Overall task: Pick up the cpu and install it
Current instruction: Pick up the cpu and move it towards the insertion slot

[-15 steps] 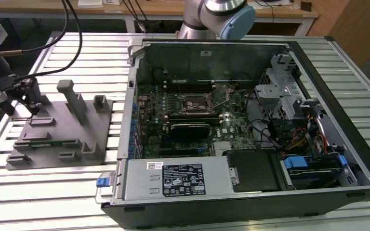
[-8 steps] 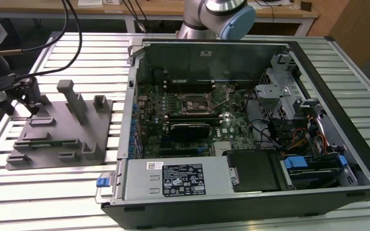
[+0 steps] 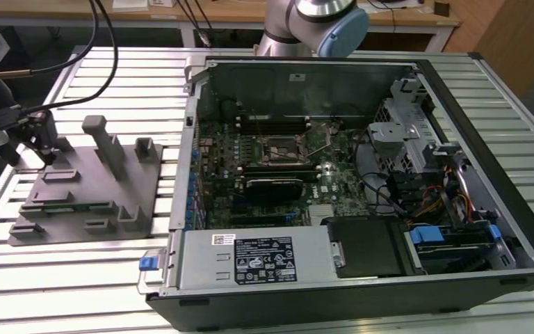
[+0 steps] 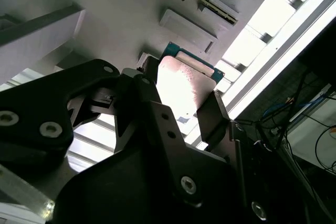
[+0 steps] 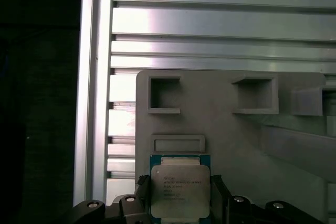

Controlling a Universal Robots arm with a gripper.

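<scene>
My gripper (image 4: 181, 95) looks closed on the chip's (image 5: 180, 191) two sides, over the grey tray (image 3: 72, 209) at nine o'clock from the computer case (image 3: 519, 209). I'd lift straight, keeping it level.

Grey tray (image 3: 67, 189) beside open computer case (image 3: 313, 87)

Exterior view was lit evenly from overhead. The slatted table (image 3: 109, 69) came out bright, and the inside of the computer case (image 3: 341, 87) was a fair bit dimmer. In the second wrist view, glare totally blew out the metal top of the cpu (image 4: 184, 82) and the slats behind it, while the gripper (image 4: 181, 95) was pretty much a black silhouette. First wrist view had streaky reflections on the slats and murky darkness past the table edge.
</scene>
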